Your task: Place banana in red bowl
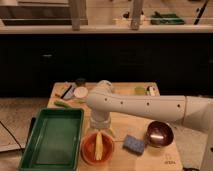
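The red bowl point(88, 152) stands at the front of the wooden table, just right of the green tray. The banana point(99, 145), pale yellow, lies inside the bowl, pointing from front to back. My white arm reaches in from the right, and its gripper point(100, 123) hangs directly above the back rim of the bowl, close over the banana's far end. The banana rests in the bowl rather than hanging from the gripper.
A green tray point(52, 137) fills the table's front left. A blue sponge point(133, 144) and a shiny metal bowl point(159, 134) sit right of the red bowl. Small items stand at the back: a white lid point(80, 92), a dark cup point(80, 81), a green fruit point(140, 90).
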Available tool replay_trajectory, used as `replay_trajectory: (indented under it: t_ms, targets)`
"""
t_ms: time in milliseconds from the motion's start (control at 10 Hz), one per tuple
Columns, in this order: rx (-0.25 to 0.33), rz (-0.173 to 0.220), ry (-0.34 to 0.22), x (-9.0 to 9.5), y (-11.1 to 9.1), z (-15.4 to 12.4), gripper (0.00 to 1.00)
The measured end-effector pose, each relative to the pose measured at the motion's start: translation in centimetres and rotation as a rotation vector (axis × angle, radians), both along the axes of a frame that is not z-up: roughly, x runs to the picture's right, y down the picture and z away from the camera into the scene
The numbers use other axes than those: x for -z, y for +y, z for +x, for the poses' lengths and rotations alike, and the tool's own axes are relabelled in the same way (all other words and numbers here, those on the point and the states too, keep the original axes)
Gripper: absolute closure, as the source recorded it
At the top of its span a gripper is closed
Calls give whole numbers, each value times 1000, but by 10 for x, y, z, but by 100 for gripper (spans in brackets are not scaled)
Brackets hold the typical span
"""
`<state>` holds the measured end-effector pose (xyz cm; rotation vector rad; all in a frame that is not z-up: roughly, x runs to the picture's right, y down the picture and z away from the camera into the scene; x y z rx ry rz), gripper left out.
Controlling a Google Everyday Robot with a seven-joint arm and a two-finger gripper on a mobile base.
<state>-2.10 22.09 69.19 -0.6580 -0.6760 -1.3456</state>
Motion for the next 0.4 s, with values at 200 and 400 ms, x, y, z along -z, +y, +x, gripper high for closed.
replay_trajectory:
  t_ms: [200,400]
  targets:
    - [-2,10,14,2,-10,3,20]
    - [-17,21,22,1,-21,8,20]
